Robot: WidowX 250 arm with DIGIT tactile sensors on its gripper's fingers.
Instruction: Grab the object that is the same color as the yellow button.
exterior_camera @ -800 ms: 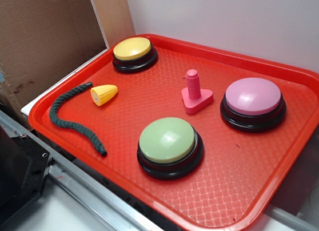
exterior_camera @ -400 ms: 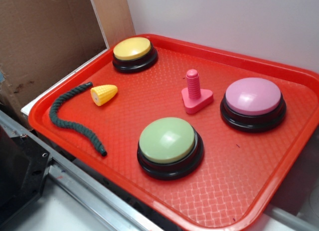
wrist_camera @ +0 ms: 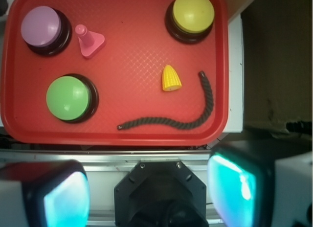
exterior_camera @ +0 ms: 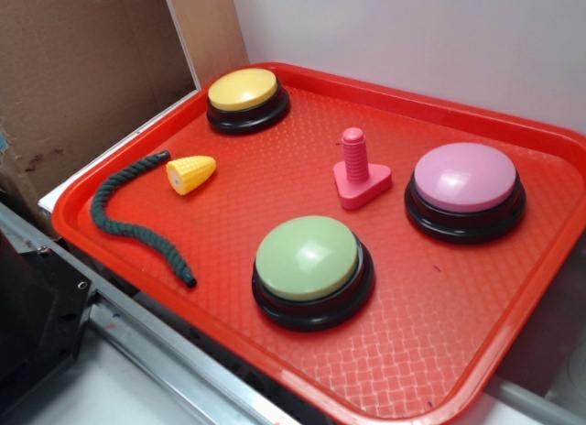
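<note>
White wall stands behind a red textured tray, with brown cardboard to its left in the exterior view and a metal rail along its near edge.

On the tray, largest first: a pink-topped button on a black base at the right; a green-topped button at the front centre; the yellow button at the far left corner. A dark green rope curves along the left side of the tray. A pink bolt stands upright on its triangular base between the yellow and pink buttons.

The yellow corn piece lies on its side on the tray floor, just beside the upper end of the rope and apart from it, with the yellow button well beyond. Nothing lies over it. In the wrist view the corn piece sits between the yellow button and the rope, tip pointing up the picture.

The gripper appears mainly in the wrist view, high above the tray's near edge. Its two fingers are spread wide at the lower corners, with nothing between them.
</note>
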